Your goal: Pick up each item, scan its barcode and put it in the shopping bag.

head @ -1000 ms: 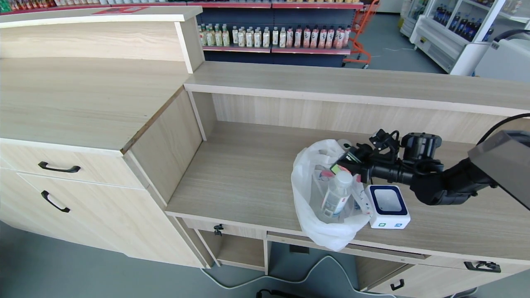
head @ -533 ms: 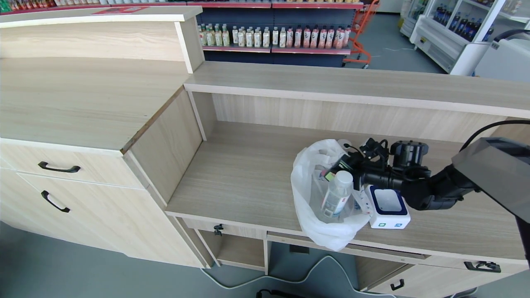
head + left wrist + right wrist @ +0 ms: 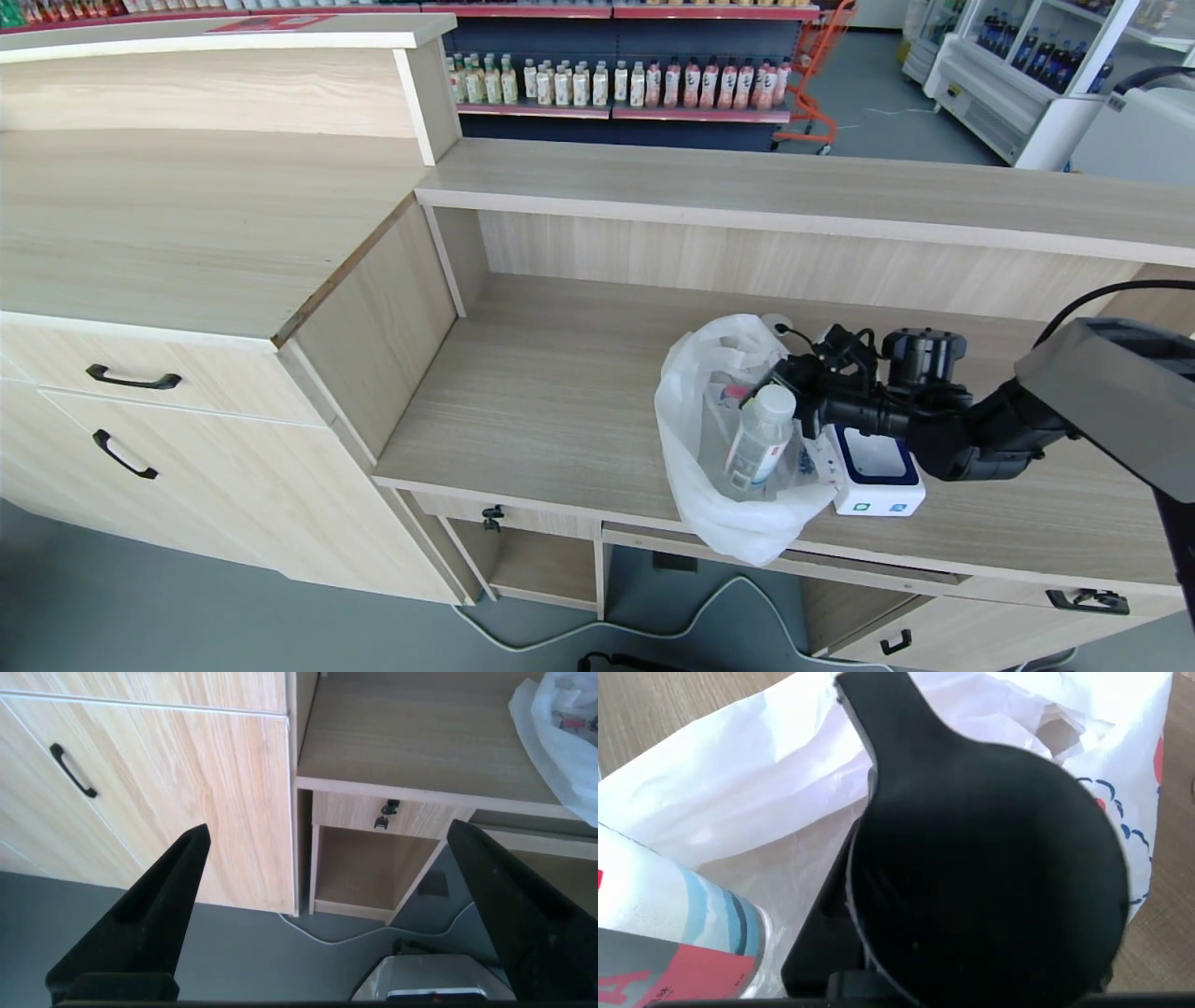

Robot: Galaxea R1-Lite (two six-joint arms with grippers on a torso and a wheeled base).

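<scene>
A white plastic shopping bag (image 3: 695, 467) stands open at the counter's front edge. A clear bottle with a white cap (image 3: 758, 434) stands upright inside it. My right gripper (image 3: 780, 378) is at the bag's mouth from the right, shut on a dark item (image 3: 990, 859) that hides most of the bag's white plastic (image 3: 738, 793) behind it. A white, blue and red label (image 3: 682, 943) lies close beside the item. The white barcode scanner (image 3: 873, 467) sits against the bag's right side, under my right arm. My left gripper (image 3: 322, 924) hangs open and holds nothing, low beside the counter.
The counter's back wall and upper ledge (image 3: 803, 196) rise behind the bag. A taller cabinet with drawers (image 3: 140, 373) stands to the left. The left wrist view shows the bag's edge (image 3: 561, 728), an open compartment under the counter (image 3: 374, 868) and grey floor.
My right arm has come down, carrying the dark item lower into the bag's mouth, and now hangs over the scanner. The bottle and bag have stayed put.
</scene>
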